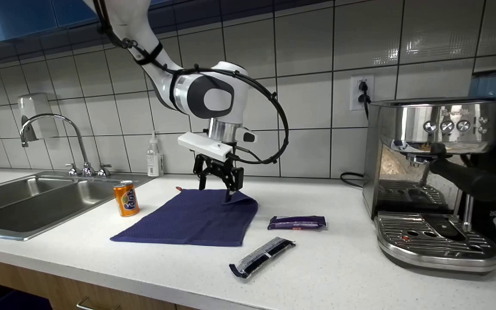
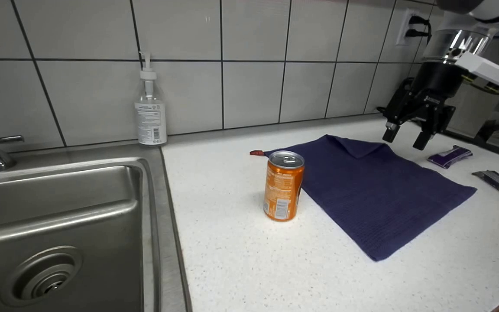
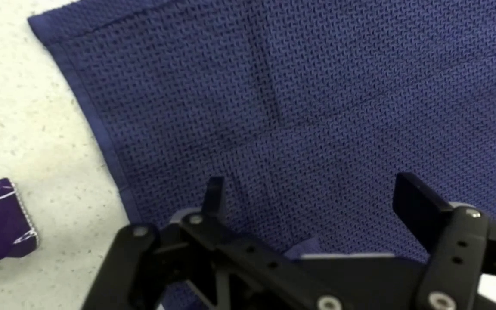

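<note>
My gripper (image 1: pixel 215 192) is open and empty above a dark blue cloth (image 1: pixel 196 219) on the white counter. In the wrist view, the spread fingertips (image 3: pixel 310 189) have only the cloth (image 3: pixel 274 107) beneath them. The gripper (image 2: pixel 405 139) and the cloth (image 2: pixel 375 195) also show in an exterior view. One corner (image 2: pixel 359 145) of the cloth is folded over near the wall; part of that fold (image 3: pixel 306 247) shows behind the jaws. An orange soda can (image 1: pixel 126 199) stands upright beside the cloth. A purple packet (image 1: pixel 297 222) and a silver-black packet (image 1: pixel 263 257) lie on its opposite side.
A steel double sink (image 1: pixel 28 234) with a faucet (image 1: pixel 80 142) lies beyond the can. A pump bottle (image 2: pixel 150 117) stands by the tiled wall. A steel espresso machine (image 1: pixel 435 125) stands at the counter's opposite end. A red tag (image 2: pixel 257 153) sticks out from the cloth's edge.
</note>
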Available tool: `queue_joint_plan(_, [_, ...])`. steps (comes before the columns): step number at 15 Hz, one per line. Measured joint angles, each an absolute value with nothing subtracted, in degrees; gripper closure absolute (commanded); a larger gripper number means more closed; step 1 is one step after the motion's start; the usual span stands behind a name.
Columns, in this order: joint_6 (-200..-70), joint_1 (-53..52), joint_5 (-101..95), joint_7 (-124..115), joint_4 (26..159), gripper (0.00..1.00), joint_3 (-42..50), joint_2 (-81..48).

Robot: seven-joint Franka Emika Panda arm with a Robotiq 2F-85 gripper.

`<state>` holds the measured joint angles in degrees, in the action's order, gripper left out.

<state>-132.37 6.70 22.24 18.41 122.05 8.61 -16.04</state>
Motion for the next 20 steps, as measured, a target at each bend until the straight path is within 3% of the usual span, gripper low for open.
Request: queue_joint_plan(20, [-132.37, 10.67, 26.39, 11.31, 113.85, 0.0, 6.52, -24.72])
